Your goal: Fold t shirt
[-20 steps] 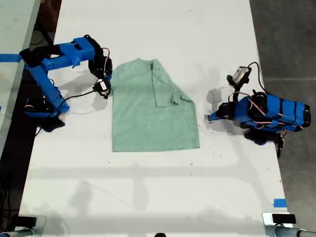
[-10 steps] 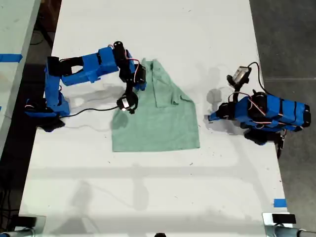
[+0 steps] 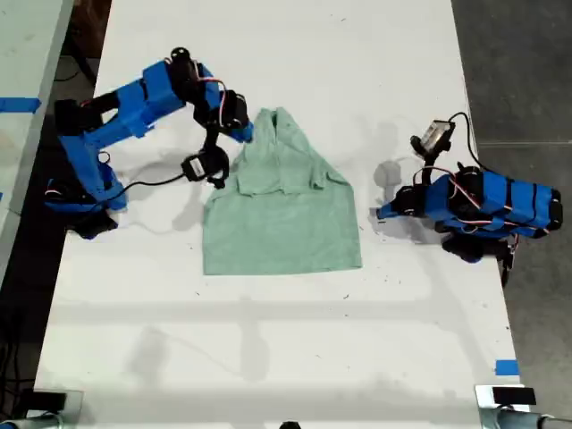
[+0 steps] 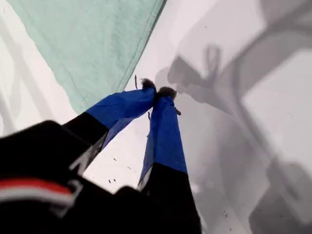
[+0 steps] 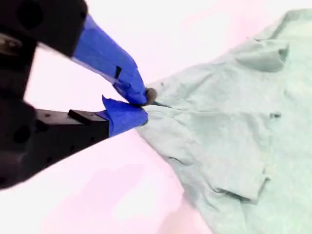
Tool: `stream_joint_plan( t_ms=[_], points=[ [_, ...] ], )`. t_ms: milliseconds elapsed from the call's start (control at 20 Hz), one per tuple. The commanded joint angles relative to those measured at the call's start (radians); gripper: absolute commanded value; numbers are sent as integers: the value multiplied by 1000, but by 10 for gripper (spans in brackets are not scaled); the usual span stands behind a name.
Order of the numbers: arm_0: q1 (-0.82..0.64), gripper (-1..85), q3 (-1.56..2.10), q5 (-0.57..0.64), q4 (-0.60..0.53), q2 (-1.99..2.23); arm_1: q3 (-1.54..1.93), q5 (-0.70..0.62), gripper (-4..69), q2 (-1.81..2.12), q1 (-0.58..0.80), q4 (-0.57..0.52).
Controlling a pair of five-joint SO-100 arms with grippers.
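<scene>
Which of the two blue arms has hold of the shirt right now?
My second gripper, on the arm at the exterior view's left, pinches the t shirt at its edge. My first gripper is shut on nothing, over bare table.

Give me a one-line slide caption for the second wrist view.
My second pincer, shut on an edge of the mint t shirt, over the white table.

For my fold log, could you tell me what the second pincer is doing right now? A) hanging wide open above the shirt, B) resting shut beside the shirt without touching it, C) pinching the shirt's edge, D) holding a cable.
C: in the second wrist view my second pincer is closed on the edge of the shirt, with the cloth gathered at its tips.
</scene>
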Motion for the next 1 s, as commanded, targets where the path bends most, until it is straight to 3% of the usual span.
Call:
stream_joint_plan(
  t_ms=[0,250,450,600,750,850,950],
  points=[
    [-26,-2,262,-28,-23,449,34,12,19,11,-11,3],
    [213,-2,962,-261,-339,1035,34,14,19,11,-12,3],
    [307,17,1525,-397,-540,1483,34,14,19,11,-12,3],
    [354,27,1882,-465,-492,1965,34,14,19,11,-12,3],
    [376,47,1951,-469,-465,1950,34,17,19,11,-11,3],
    [383,163,2014,-508,-505,1954,34,20,19,11,-11,5],
    [373,200,2074,-600,-522,1953,34,20,19,11,-9,5]
  ],
)
